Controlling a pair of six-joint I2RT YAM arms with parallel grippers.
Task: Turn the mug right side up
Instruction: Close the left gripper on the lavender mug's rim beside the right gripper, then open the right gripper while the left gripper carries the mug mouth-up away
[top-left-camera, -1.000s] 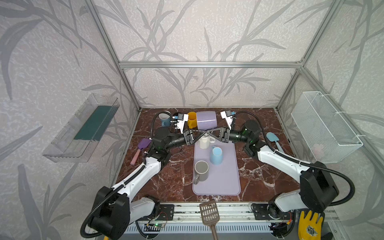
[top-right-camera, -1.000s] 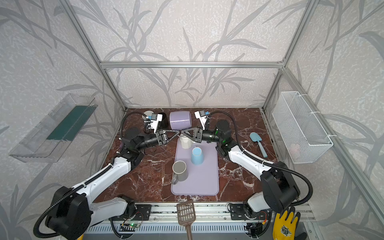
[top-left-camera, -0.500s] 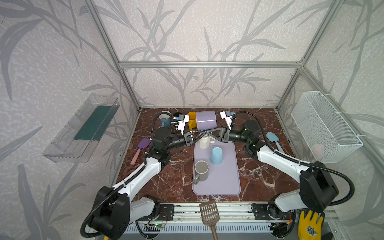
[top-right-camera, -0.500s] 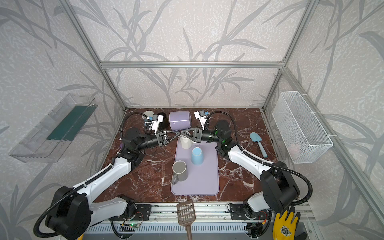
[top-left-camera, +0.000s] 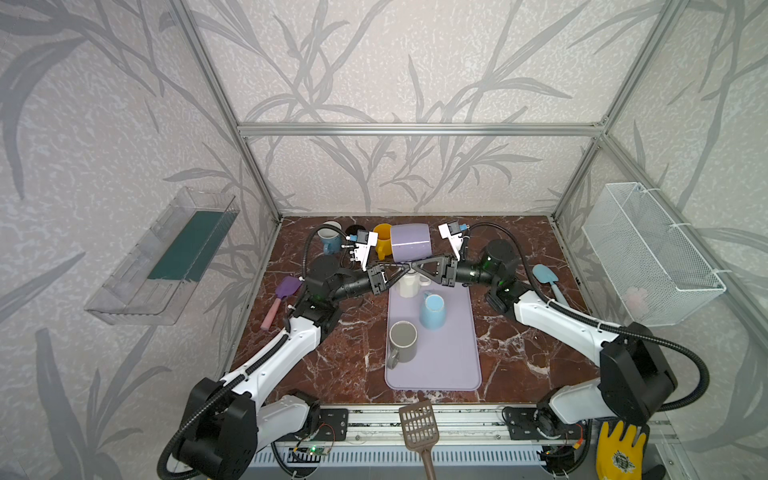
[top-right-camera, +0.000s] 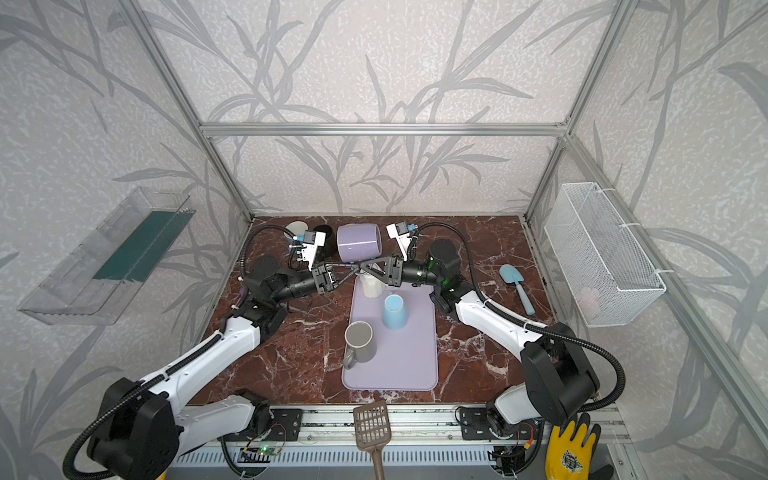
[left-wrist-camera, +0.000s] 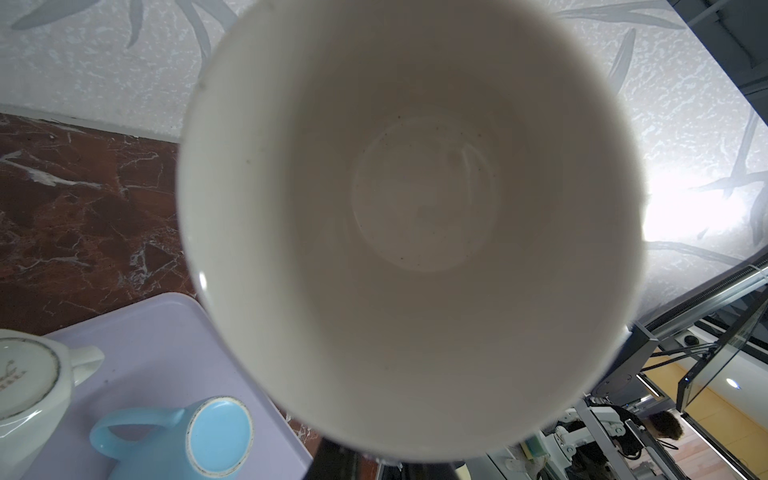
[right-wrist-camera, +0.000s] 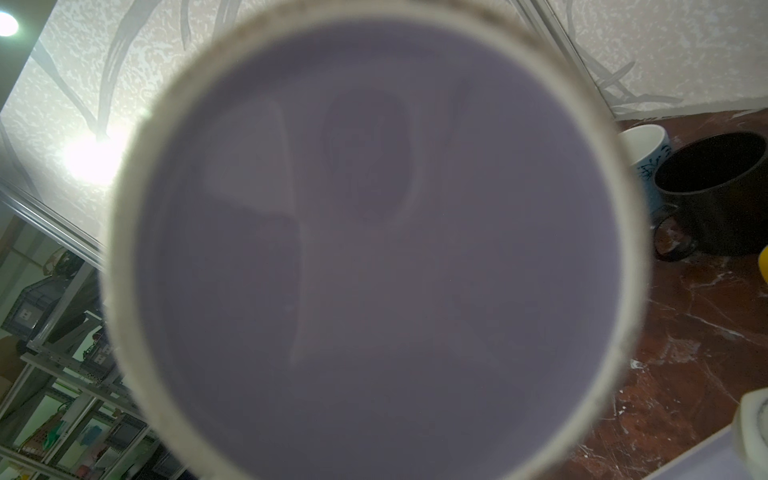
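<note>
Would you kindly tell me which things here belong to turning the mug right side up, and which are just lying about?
In the job:
lavender mug, on its side in the air
left gripper and right gripper, both at it

Lying about:
grey mug
blue mug
white mug
yellow mug
purple spatula
blue spatula
brown scoop
yellow glove

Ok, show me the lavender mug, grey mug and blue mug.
lavender mug (top-left-camera: 409, 245): top view, side wall.
grey mug (top-left-camera: 404, 353): top view, side wall.
blue mug (top-left-camera: 433, 302): top view, upturned base.
</note>
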